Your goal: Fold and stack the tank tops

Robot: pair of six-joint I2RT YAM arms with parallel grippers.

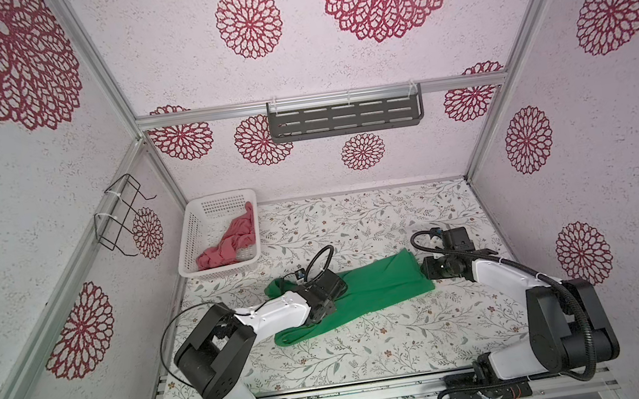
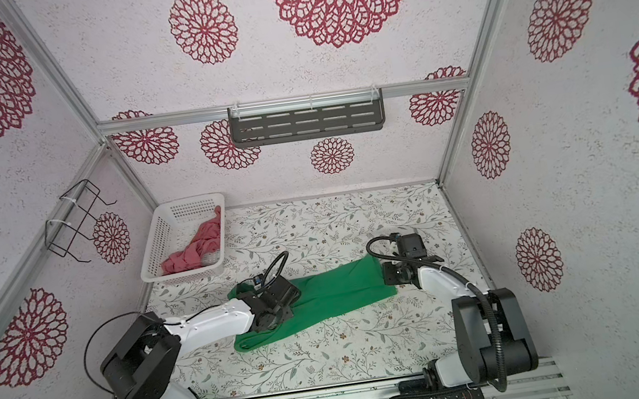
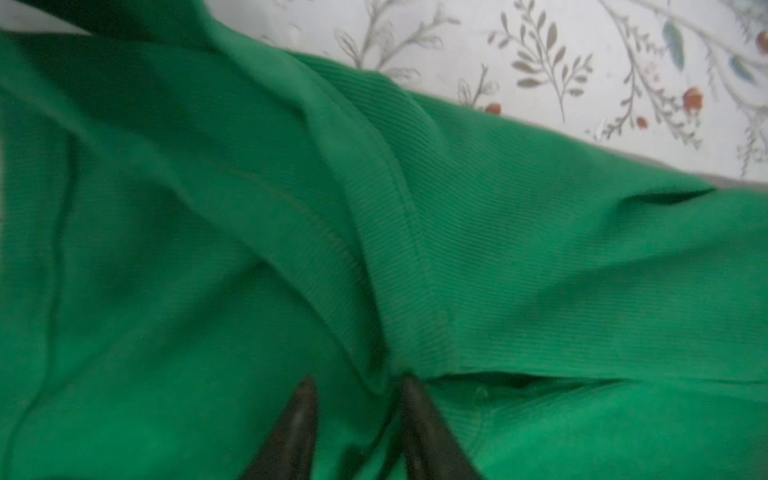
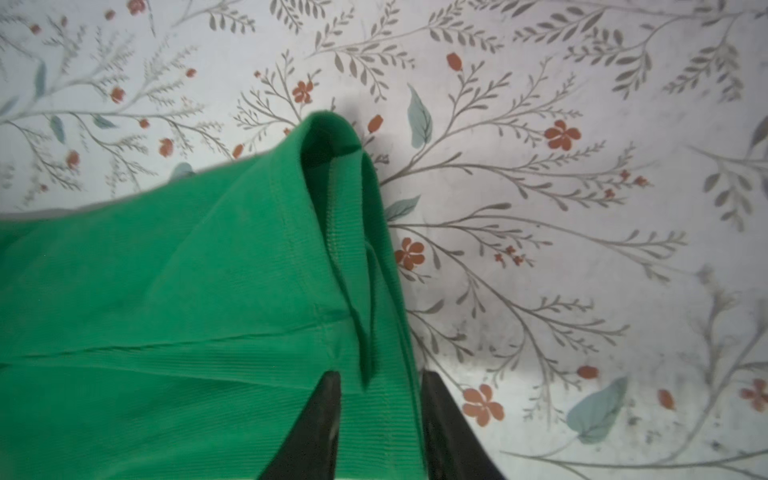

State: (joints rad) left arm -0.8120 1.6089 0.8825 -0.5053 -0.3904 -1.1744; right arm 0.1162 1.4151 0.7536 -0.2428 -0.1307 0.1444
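Observation:
The green tank top (image 1: 380,289) (image 2: 338,290) lies folded into a long band across the middle of the floral table. My left gripper (image 3: 357,386) hangs low over its left end (image 1: 338,288). Its jaws stand apart, with a loose ridge of green cloth (image 3: 540,249) between them. My right gripper (image 4: 380,376) is at the band's right end (image 1: 426,272). It is open, and the hemmed edge of the cloth (image 4: 166,291) lies flat between its fingers. The pink-red tank top (image 1: 231,241) (image 2: 194,250) sits crumpled in the white basket (image 1: 189,238).
The basket (image 2: 156,243) stands at the table's back left corner. A black wire rack (image 1: 123,218) hangs on the left wall and a dark slotted shelf (image 1: 345,117) on the back wall. Bare floral table (image 1: 371,349) lies in front of the green top.

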